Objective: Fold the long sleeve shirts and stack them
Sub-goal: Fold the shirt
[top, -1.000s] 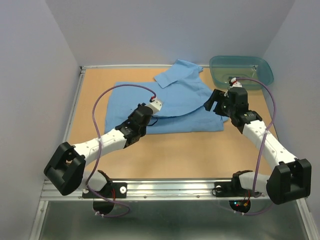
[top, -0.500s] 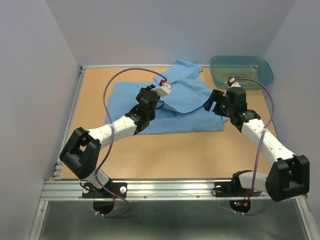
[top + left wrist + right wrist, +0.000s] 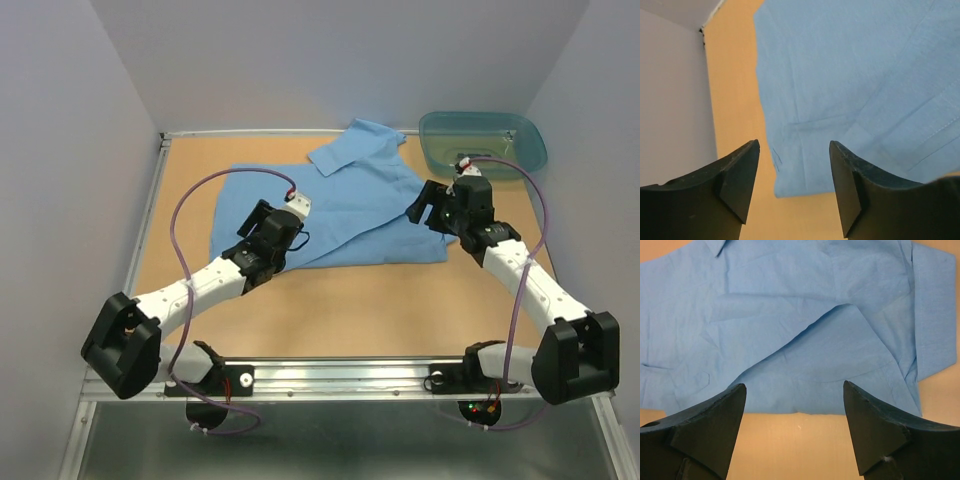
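Observation:
A light blue long sleeve shirt (image 3: 372, 200) lies partly folded on the table's far half, its collar (image 3: 335, 160) pointing to the back. My left gripper (image 3: 260, 214) hovers open over the shirt's near left part with nothing between its fingers. In the left wrist view the left gripper (image 3: 794, 145) stands just above the shirt's corner (image 3: 790, 185). My right gripper (image 3: 424, 204) is open at the shirt's right edge. In the right wrist view the right gripper (image 3: 795, 390) frames the hem (image 3: 805, 407) from above, holding nothing.
A translucent teal tub (image 3: 483, 140) stands at the back right corner, just behind the right arm. Bare wooden table (image 3: 350, 300) stretches between the shirt and the arm bases. Purple-grey walls (image 3: 80, 150) close in the left, back and right sides.
The left gripper carried a flap of the shirt toward the back, then let it go, opened and drew back to the near left. The flap now lies flat. The right arm stayed put.

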`<state>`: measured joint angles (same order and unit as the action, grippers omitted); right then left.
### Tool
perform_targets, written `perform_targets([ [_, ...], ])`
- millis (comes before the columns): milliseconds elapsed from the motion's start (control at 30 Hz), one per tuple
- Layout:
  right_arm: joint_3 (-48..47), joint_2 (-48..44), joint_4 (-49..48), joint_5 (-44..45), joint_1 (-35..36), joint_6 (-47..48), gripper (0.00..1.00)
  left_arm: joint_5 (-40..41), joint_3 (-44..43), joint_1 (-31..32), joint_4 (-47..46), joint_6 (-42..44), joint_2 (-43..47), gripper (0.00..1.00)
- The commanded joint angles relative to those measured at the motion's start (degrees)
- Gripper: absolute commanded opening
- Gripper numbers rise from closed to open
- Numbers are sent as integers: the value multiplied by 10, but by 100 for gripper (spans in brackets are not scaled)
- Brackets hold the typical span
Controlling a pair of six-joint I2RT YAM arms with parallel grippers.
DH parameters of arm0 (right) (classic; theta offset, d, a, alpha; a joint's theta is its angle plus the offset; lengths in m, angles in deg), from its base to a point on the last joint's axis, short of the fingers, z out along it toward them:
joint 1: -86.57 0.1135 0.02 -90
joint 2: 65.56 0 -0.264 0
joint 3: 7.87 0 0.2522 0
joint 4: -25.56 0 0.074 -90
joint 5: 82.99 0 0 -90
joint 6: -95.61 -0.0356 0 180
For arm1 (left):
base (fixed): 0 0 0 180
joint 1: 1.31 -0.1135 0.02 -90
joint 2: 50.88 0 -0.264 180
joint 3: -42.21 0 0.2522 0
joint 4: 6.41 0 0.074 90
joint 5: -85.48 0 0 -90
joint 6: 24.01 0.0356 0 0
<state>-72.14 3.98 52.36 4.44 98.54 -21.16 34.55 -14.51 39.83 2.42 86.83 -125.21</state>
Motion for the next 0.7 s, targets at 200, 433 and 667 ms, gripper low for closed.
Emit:
perform_targets([
  [200,-4,9,-25,-6,-5,2,83,-117,-120,-29,271,-410,66,84],
  [433,0,10,-24,-12,-5,3,83,-236,-60,-191,223,-569,36,81],
  [667,6,3,-24,-12,-5,7,83,-300,-18,-234,121,-607,-19,75],
])
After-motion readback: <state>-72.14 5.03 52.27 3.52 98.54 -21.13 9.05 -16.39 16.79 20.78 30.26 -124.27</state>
